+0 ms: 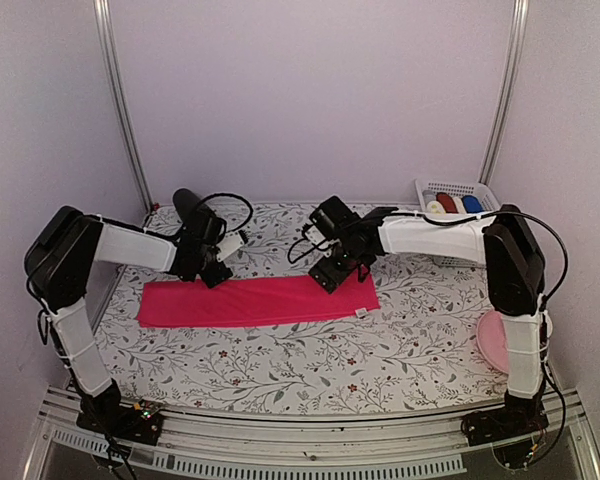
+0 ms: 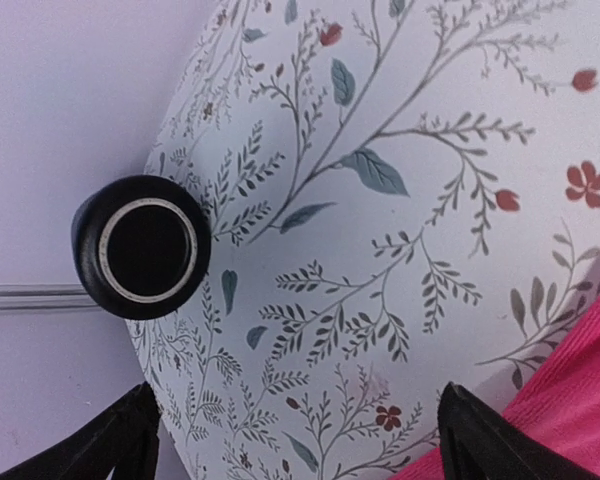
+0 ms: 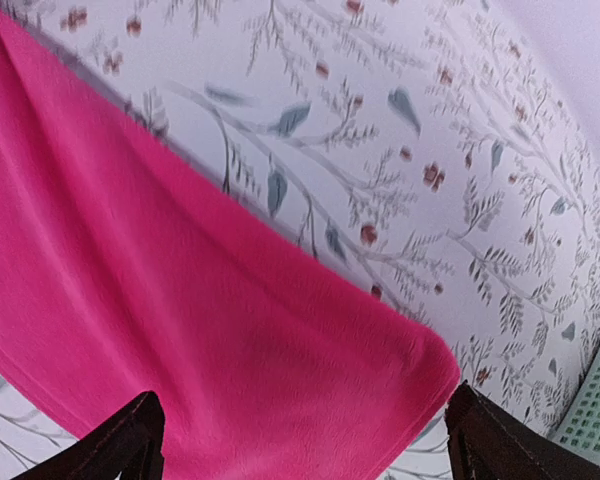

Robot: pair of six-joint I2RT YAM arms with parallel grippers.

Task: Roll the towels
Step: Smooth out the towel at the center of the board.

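Note:
A hot pink towel [image 1: 255, 301] lies flat as a long strip across the middle of the table. My left gripper [image 1: 213, 272] hovers open just beyond the left part of its back edge. In the left wrist view the towel [image 2: 580, 390] shows only at the lower right, and the open left gripper [image 2: 300, 450] has bare tablecloth between its fingers. My right gripper [image 1: 329, 279] is open over the towel's far right end. In the right wrist view the towel's corner [image 3: 230, 330] lies between the spread fingers of the right gripper [image 3: 305, 450]. Neither gripper holds anything.
A white basket [image 1: 458, 188] at the back right holds rolled towels: pale [image 1: 436, 207], red [image 1: 447, 203] and blue [image 1: 472, 204]. A black cylinder [image 1: 185, 200] [image 2: 145, 245] lies at the back left. A pink plate [image 1: 493, 340] sits by the right arm's base.

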